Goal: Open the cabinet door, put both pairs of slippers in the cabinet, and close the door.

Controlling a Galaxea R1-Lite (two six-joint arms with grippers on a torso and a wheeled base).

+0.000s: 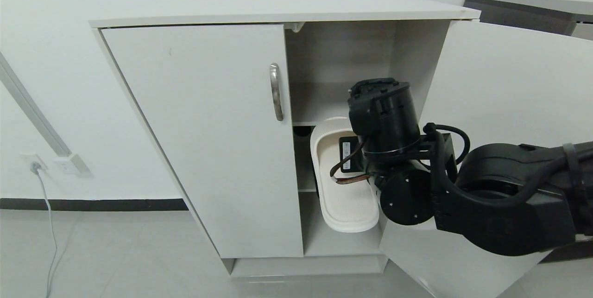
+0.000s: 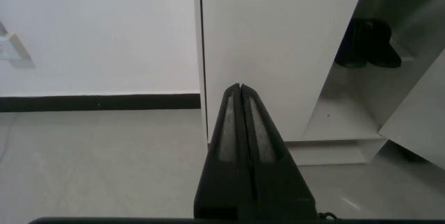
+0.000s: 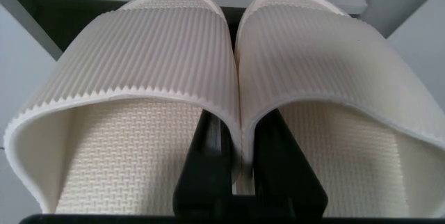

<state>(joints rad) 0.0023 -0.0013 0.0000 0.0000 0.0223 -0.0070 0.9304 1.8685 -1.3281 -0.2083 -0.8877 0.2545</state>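
The white cabinet (image 1: 278, 10) has its left door (image 1: 208, 140) closed and its right door (image 1: 505, 85) swung wide open. My right gripper (image 3: 240, 175) is shut on a pair of white ribbed slippers (image 3: 229, 64), its fingers (image 3: 208, 161) clamping the two inner walls together. The white slippers (image 1: 345, 196) hang tilted in the open right half, toes up by the middle shelf. A black pair of slippers (image 2: 367, 43) sits on a shelf inside. My left gripper (image 2: 240, 88) is shut and empty, low over the floor, pointing at the closed door's bottom edge.
A metal handle (image 1: 276, 91) sits on the closed door. A wall socket with a hanging cable (image 1: 34, 166) is at the left. Grey floor (image 1: 116, 251) spreads before the cabinet. A dark-topped piece of furniture (image 1: 523, 10) stands behind the open door.
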